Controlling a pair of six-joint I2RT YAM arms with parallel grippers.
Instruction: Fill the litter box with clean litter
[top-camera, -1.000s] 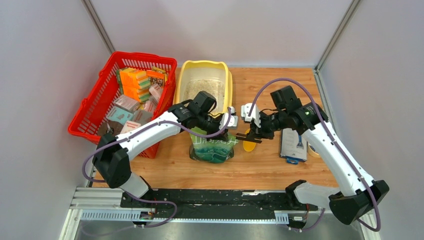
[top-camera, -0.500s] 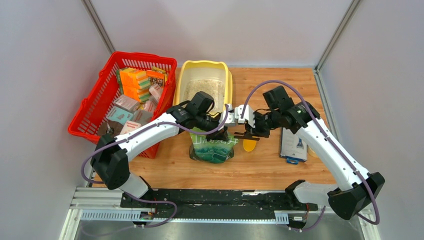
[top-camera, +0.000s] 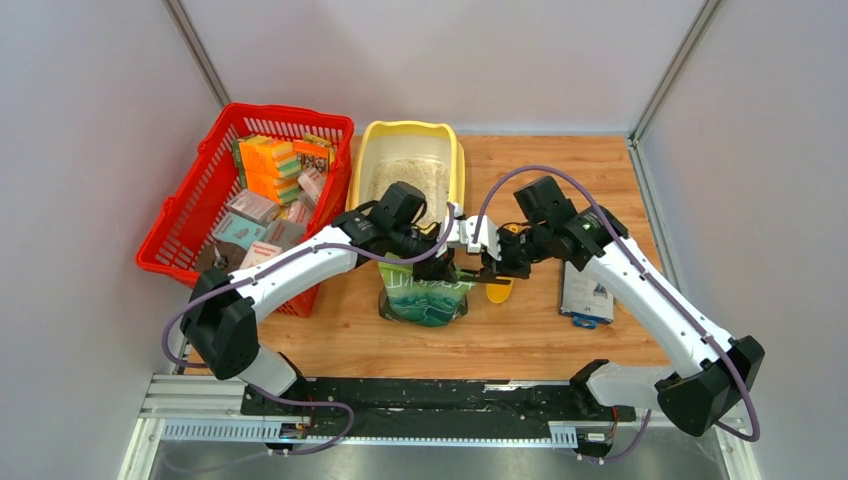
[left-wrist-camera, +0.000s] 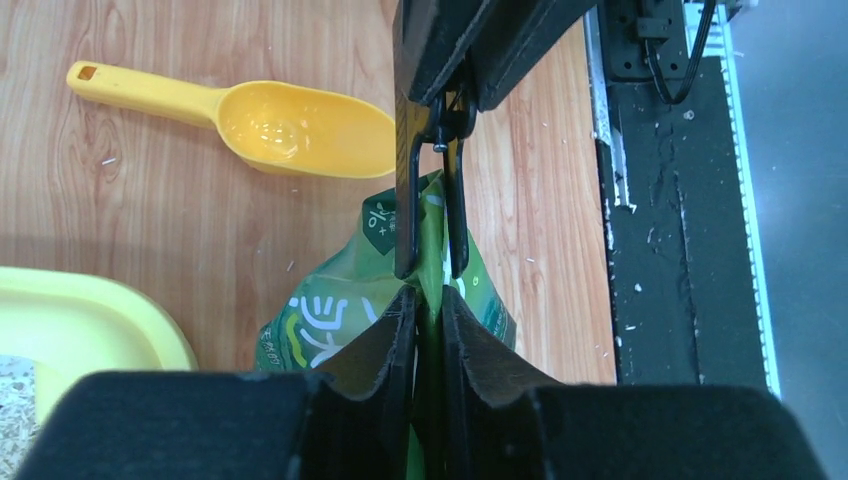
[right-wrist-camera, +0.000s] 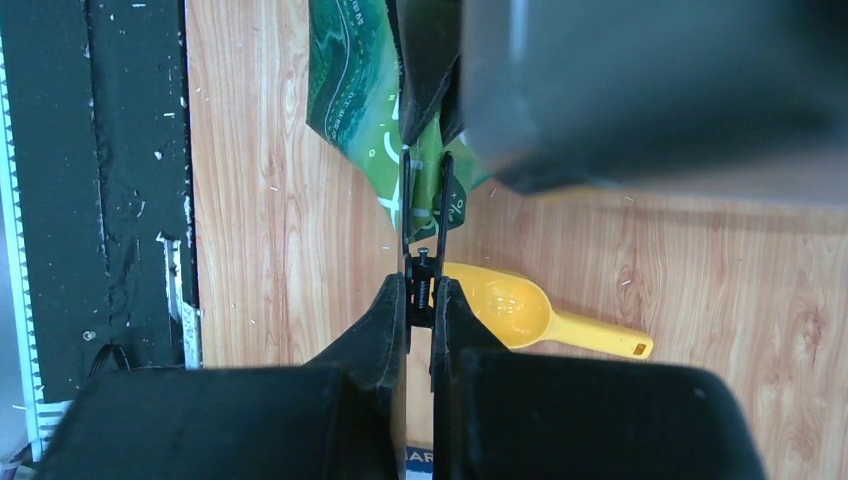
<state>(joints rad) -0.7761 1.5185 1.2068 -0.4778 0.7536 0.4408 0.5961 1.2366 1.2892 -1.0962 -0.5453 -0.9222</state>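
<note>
We are counting one pale yellow litter box (top-camera: 405, 127), one red mesh basket (top-camera: 180, 215), one green pouch (top-camera: 425, 300), one yellow scoop (left-wrist-camera: 300, 125) and one blue-and-white packet (top-camera: 588, 290) on the surface (top-camera: 560, 160), and one black clip held up in the right gripper. We are seeing two white robot arms, a left arm (top-camera: 300, 265) and a right arm (top-camera: 640, 280). Inside the basket we are making out many small cartons (top-camera: 270, 165), orange, grey and teal among them, but they are lying too jumbled for us to be giving an exact number.
</note>
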